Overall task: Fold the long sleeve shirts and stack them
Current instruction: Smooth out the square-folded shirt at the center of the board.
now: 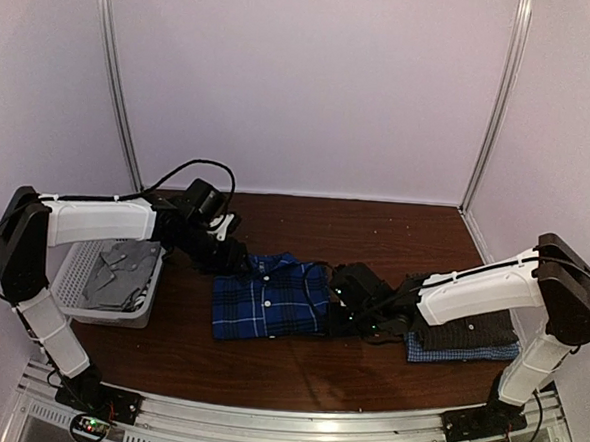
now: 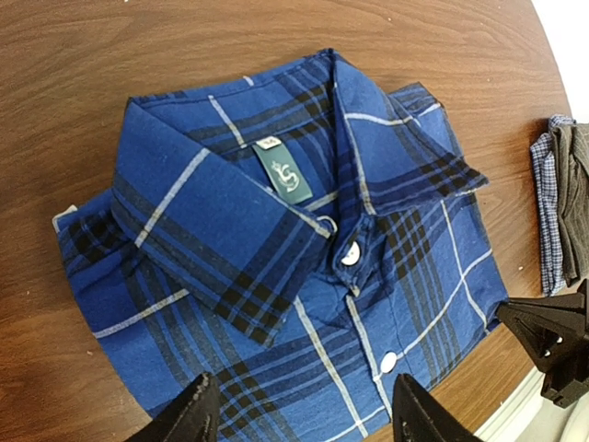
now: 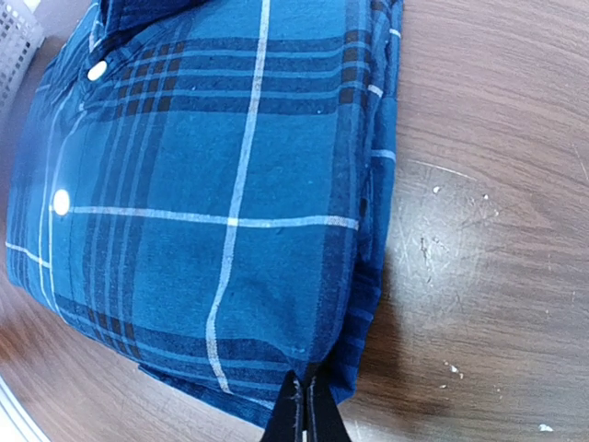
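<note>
The royal-blue plaid shirt [image 1: 268, 298] lies folded in the middle of the table, collar toward the back; it fills the left wrist view [image 2: 276, 267] and the right wrist view [image 3: 212, 203]. My left gripper [image 1: 223, 252] hovers over the collar end with its jaws wide open [image 2: 304, 419] and nothing between them. My right gripper [image 1: 345, 304] is at the shirt's right edge, its fingers pressed together [image 3: 304, 410] on the folded hem, which puckers there. The dark grey checked shirt [image 1: 469, 332] lies folded on the pale blue shirt [image 1: 462, 353] at the right, partly under my right arm.
A white mesh basket [image 1: 71, 277] stands at the left edge with a grey cloth item [image 1: 122, 271] in it. The stack also shows in the left wrist view [image 2: 561, 203]. Walls close in the back and sides. Bare wood lies behind and in front of the shirts.
</note>
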Motion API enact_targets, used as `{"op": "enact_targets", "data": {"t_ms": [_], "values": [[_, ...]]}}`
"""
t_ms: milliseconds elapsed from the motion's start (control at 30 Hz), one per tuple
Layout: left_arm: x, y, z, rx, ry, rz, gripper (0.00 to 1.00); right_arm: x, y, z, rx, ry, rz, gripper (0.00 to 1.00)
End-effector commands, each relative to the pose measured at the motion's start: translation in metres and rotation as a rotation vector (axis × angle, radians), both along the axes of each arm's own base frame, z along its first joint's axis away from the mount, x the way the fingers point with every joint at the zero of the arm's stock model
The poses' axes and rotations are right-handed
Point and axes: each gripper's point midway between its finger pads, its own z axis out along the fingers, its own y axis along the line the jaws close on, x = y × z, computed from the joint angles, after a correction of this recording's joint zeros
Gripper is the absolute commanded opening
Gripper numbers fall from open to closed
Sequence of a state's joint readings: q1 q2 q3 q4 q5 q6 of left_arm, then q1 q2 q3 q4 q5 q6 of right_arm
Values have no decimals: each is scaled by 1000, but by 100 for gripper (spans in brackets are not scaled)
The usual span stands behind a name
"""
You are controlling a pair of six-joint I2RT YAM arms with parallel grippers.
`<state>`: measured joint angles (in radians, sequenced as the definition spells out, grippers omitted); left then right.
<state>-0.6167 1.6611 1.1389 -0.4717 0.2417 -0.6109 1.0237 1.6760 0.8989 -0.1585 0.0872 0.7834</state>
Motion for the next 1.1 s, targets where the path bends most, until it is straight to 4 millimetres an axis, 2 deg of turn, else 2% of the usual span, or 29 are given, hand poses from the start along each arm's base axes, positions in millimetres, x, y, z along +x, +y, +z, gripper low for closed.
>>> {"op": "enact_targets", "data": {"t_ms": [0,67,167,267,333,433,567,667,767,967,1067], "values": [[8,-6,5,-25,-29,-12,65,-1,-14,1,-20,-34,-42,0],[7,-7,4,-30,-25,-17,65,-9,-23,-8,-3,-28,-63,0],[7,-9,1,-33,-17,-23,65,-24,-30,-34,21,1,-77,0],[8,-13,-4,-42,-5,-31,65,-36,-22,-53,36,37,-62,0],[8,-14,-8,-43,5,-32,65,-40,-17,-56,36,39,-53,0],[9,-12,-11,-28,5,-26,64,-37,-15,-45,43,24,-61,0],[17,5,-8,33,-36,30,64,-29,-19,-17,29,-25,-74,17],[22,21,-8,47,-39,67,64,-23,-19,9,32,-58,-75,38],[25,32,-8,52,-43,85,64,-6,-17,35,71,-99,-81,51],[35,41,-15,65,-41,101,62,49,-10,53,122,-127,-88,52],[41,41,-21,66,-31,103,60,79,-2,54,133,-131,-82,47]]}}
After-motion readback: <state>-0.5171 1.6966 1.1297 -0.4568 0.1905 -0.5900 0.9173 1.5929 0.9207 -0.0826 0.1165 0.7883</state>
